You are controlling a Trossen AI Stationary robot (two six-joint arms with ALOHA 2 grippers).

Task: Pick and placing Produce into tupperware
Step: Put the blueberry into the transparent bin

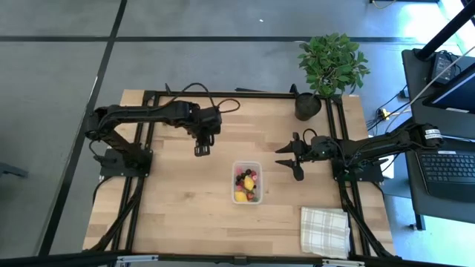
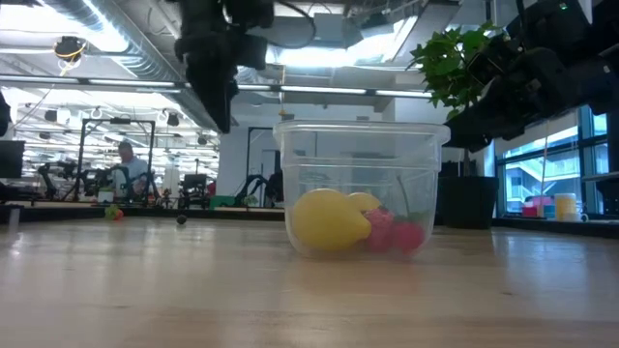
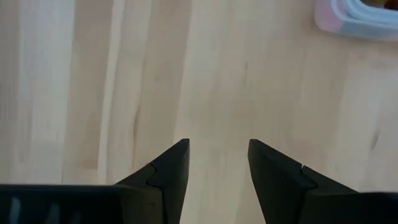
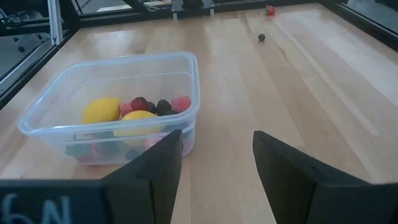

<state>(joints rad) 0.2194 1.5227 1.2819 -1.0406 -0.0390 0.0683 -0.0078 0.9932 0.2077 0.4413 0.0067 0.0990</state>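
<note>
Sitting on the bare wooden table (image 1: 185, 200) a little right of its middle, the clear tupperware (image 1: 247, 182) holds the produce (image 1: 247, 183): two yellow lemon-like pieces (image 4: 102, 110) beside red, pink and dark maroon berry bits (image 4: 163, 106). In the low view the tub stands upright with no lid, one lemon (image 2: 329, 220) pressed against its near wall and pink berries (image 2: 395, 232) next to it.

To the tub's right, the right gripper (image 1: 295, 157) hangs near it, pointed toward it; its jaws are parted with nothing between them, as its wrist view shows. Up and to the left of the tub, the left gripper (image 1: 202, 149) hangs above bare wood, its fingers (image 3: 168, 171) likewise spread and empty, with a corner of the tub just in its wrist view.

Farther off, two stray bits lie on the wood, one dark (image 4: 262, 37) and one red (image 4: 270, 10). A white checked cloth (image 1: 324, 231) lies at the table's front right corner, and a potted plant (image 1: 329, 67) stands at the back right.
</note>
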